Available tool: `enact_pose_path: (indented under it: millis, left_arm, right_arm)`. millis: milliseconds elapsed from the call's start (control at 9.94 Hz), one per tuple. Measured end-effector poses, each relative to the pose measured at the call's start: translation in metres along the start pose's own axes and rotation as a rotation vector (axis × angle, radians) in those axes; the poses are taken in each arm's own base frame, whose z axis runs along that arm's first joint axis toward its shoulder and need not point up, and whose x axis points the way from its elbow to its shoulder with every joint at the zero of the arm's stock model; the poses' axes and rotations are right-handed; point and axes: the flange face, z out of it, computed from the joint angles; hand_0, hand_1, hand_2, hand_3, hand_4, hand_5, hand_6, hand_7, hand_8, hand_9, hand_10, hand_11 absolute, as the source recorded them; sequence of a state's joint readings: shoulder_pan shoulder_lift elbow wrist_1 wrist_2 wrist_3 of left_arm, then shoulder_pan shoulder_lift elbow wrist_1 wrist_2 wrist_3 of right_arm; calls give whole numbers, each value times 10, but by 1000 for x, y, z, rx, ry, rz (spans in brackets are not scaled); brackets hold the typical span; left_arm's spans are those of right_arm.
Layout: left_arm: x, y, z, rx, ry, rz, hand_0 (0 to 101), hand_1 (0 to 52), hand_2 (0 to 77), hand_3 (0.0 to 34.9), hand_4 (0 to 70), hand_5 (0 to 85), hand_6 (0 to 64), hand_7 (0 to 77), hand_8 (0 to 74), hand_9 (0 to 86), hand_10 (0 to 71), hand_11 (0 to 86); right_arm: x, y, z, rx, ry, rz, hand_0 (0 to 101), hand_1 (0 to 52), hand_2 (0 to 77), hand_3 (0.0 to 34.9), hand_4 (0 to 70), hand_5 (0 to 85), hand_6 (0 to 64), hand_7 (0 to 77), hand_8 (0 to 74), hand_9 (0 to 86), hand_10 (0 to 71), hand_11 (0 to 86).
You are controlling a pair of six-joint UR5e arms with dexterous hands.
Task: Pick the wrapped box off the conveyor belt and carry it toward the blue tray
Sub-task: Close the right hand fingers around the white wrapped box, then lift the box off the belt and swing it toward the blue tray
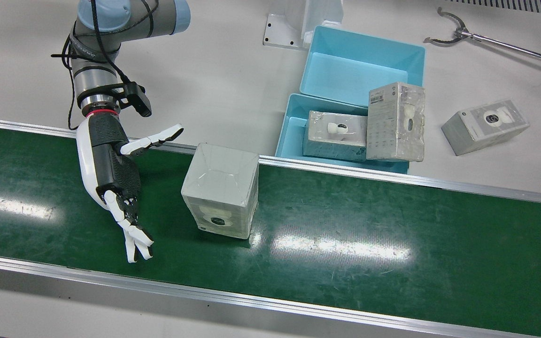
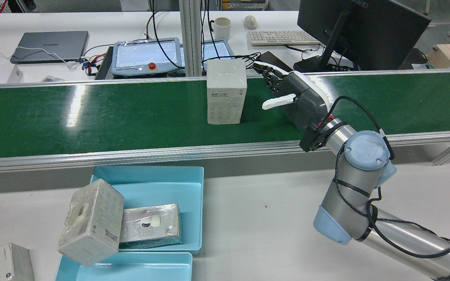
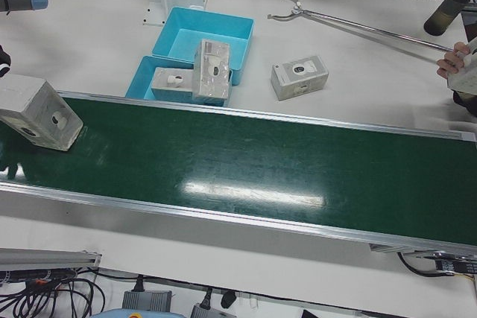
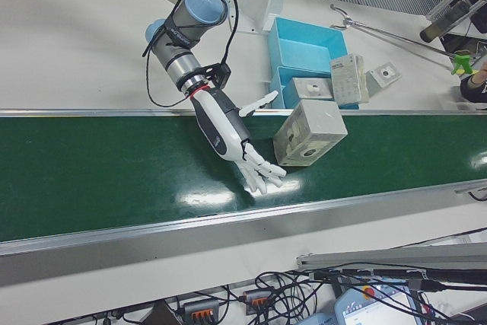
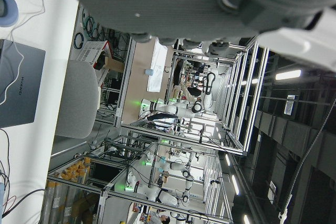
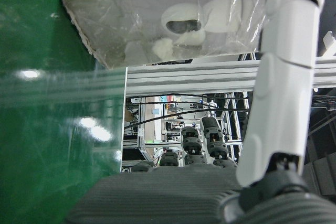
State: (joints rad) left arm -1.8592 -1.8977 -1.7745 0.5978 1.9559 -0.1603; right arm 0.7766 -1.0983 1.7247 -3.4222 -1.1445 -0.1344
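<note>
The wrapped box [image 1: 221, 190] stands upright on the green conveyor belt [image 1: 392, 234], near the belt's edge on the robot's side, and nothing is touching it, so the pick has not yet begun. The right robot hand [image 1: 120, 178] hangs low over the belt just beside the box, released, with its fingers [image 1: 134, 239] stretched out along the belt toward the operators' edge and its thumb [image 1: 155, 138] spread wide toward the counter; a clear gap of belt separates its palm from the box's nearest face. The blue tray [image 1: 294, 129] sits on the counter [image 1: 214, 84] right behind the belt's rail, close to the box, and already holds two similar wrapped boxes, one lying flat and one leaning across the rim. A second blue tray lies behind it, empty. Judging from this, everything remains to be done: closing on the box, lifting it clear of the belt, and carrying it toward the tray. The left robot hand [image 5: 210, 3] appears only as a large grey palm with fingers in its own camera, and it is open and held still, well above the table.
</note>
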Motion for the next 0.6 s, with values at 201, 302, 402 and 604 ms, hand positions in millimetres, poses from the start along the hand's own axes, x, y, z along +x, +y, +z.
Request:
enact_pose_path:
  millis: [201, 302, 402, 604]
  left_arm:
    - [0, 0, 0, 0, 0, 0, 0, 0, 11, 0, 0, 11, 5, 5, 5, 5, 5, 5]
    - [0, 0, 0, 0, 0, 0, 0, 0, 5, 0, 0, 11, 5, 5, 5, 0, 5, 5]
    - [0, 0, 0, 0, 0, 0, 0, 0, 5, 0, 0, 11, 5, 5, 5, 5, 0, 5]
    - [0, 0, 0, 0, 0, 0, 0, 0, 11, 0, 0, 11, 5, 5, 5, 0, 5, 5]
  right_arm:
    - [0, 1, 0, -2, 0, 2, 464, 131, 16, 0, 76, 153, 33, 22, 0, 33, 0, 5]
    - [0, 2, 0, -4, 0, 3, 472, 169, 142, 0, 87, 164, 27, 27, 0, 33, 0, 5]
    - [0, 2, 0, -5, 0, 3, 472, 169, 142, 0, 87, 164, 27, 27, 0, 33, 0, 5]
    - [1, 3, 0, -6, 1, 4, 472, 169, 169, 0, 87, 175, 27, 38, 11, 27, 0, 5]
